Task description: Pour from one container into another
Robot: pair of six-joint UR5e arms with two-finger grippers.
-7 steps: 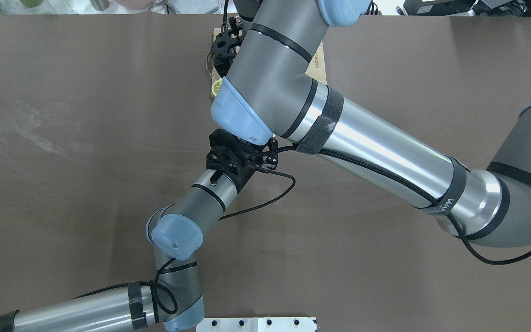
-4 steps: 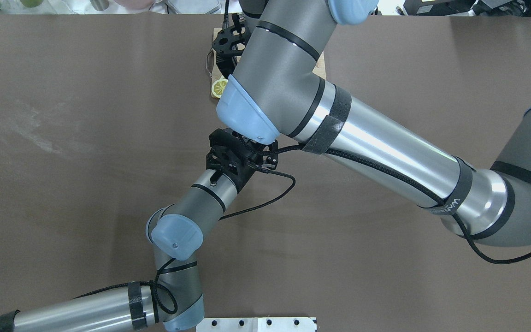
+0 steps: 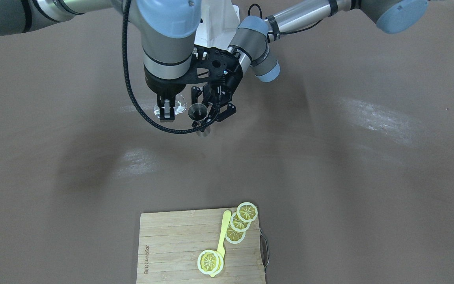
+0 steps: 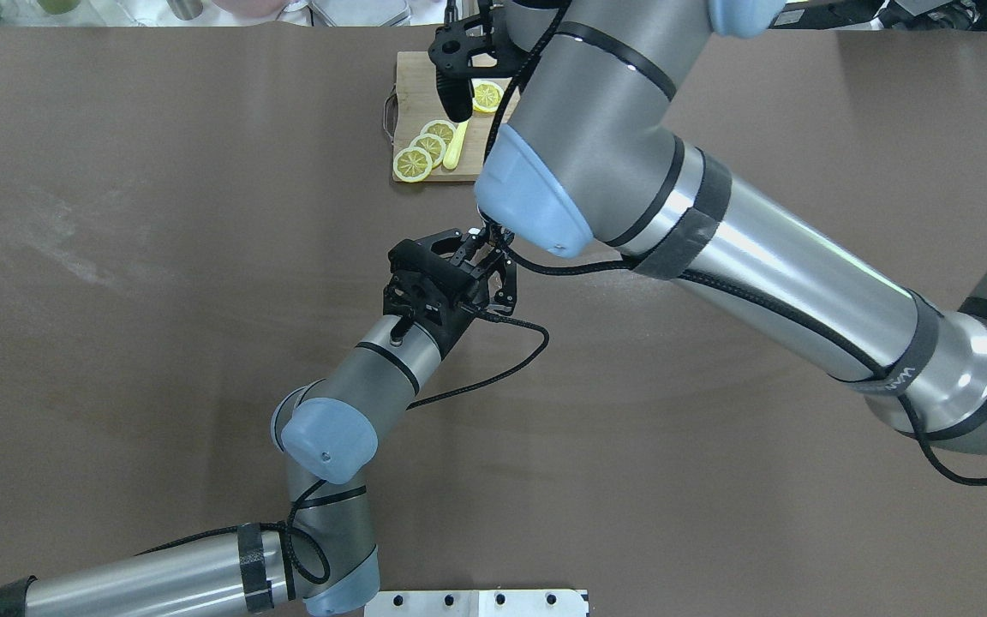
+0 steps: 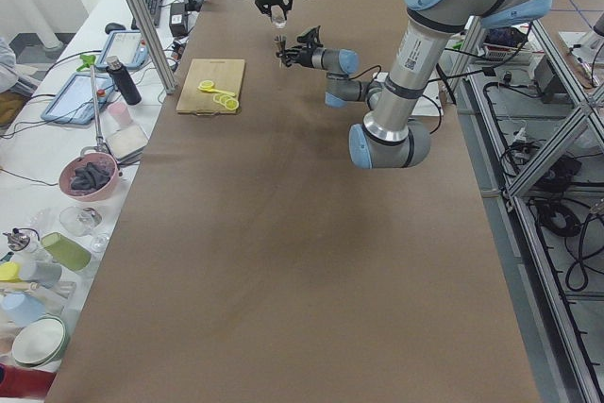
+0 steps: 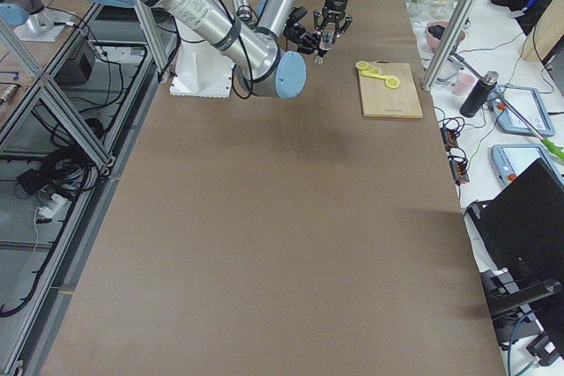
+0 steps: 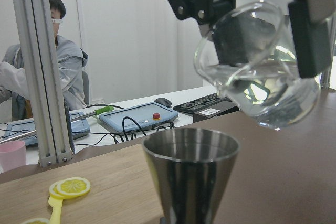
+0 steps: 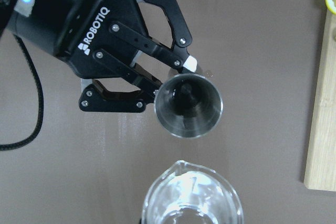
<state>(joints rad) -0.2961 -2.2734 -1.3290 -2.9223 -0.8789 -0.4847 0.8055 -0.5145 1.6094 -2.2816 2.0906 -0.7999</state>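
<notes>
The steel jigger [image 3: 197, 111] stands upright just above the table, and my left gripper [image 3: 203, 120] is shut on its narrow waist. From the left wrist view its open top cone [image 7: 191, 174] fills the lower middle. The clear glass [image 7: 257, 66] hangs tilted above and to the right of that rim, with clear liquid in it. My right gripper [image 3: 167, 110] is shut on the glass [image 3: 178, 106], pointing down beside the jigger. The right wrist view looks straight down on the jigger's mouth [image 8: 189, 106], with the glass rim [image 8: 191, 195] below it.
A wooden cutting board [image 3: 172, 244] with lemon slices [image 3: 246, 212] and a yellow spoon [image 3: 223, 230] lies at the operators' side of the table. The right arm's black cable [image 3: 132, 98] loops below its wrist. Operators' desks lie beyond the table edge.
In the overhead view the right arm has swung to the right and away from the robot, uncovering the cutting board and lemon slices. The left arm has stayed put.
</notes>
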